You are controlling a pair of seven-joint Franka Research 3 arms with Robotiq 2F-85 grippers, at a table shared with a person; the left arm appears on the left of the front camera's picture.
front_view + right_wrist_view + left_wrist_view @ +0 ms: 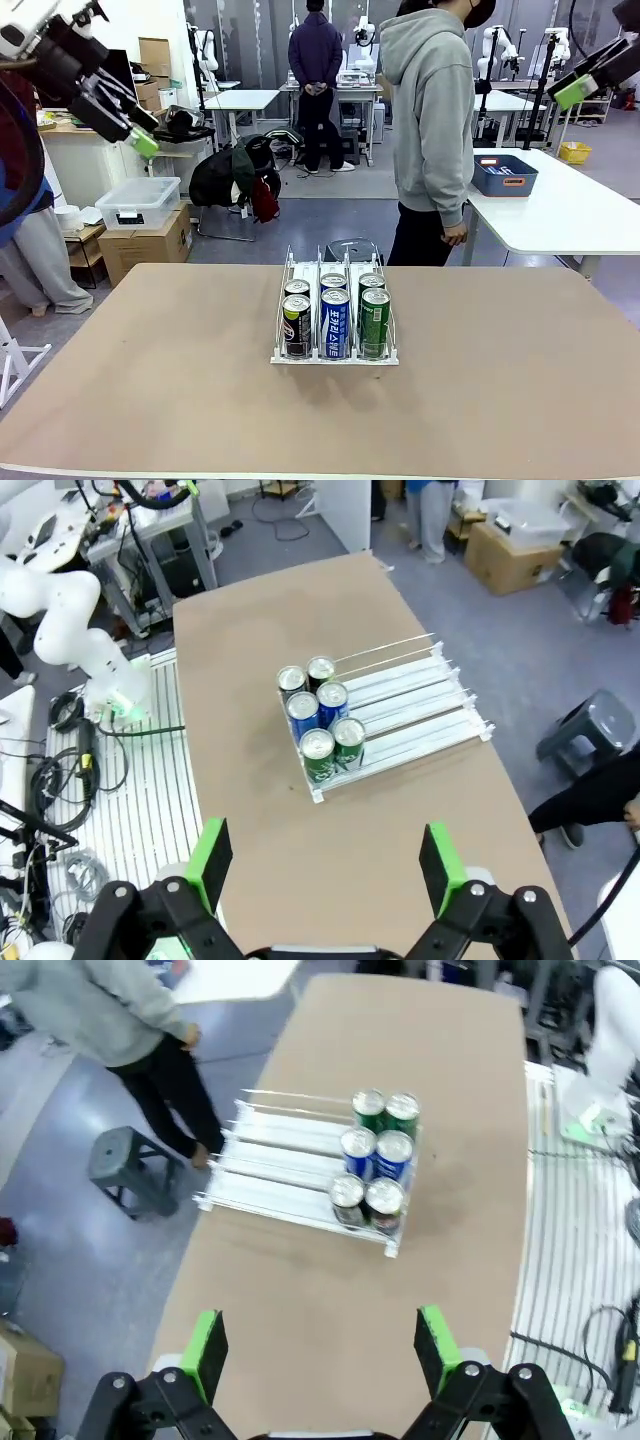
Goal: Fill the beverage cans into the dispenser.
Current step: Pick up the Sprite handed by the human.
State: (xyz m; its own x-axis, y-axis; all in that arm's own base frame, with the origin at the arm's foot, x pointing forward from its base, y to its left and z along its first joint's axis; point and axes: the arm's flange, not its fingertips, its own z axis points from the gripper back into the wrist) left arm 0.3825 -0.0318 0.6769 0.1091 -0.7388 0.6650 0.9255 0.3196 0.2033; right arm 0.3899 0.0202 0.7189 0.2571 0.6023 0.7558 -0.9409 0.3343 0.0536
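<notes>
Both pincers are wide open and hold nothing. The left gripper [320, 1345] and the right gripper [325, 865] hang high up, one on each side of the dispenser [335, 359] and well away from it.

The dispenser sits at the back edge of the brown table [150, 390]. Six beverage cans [335, 322] stand in it, two in each lane, up against its front lip: black, blue and green. Every can I see is already inside, so I think the filling is done or nearly done. The lanes have room at the back. A next move would need a new can first.

It is a big room. A person [432, 110] in a grey hoodie stands behind the dispenser, near a small grey stool [352, 245].
</notes>
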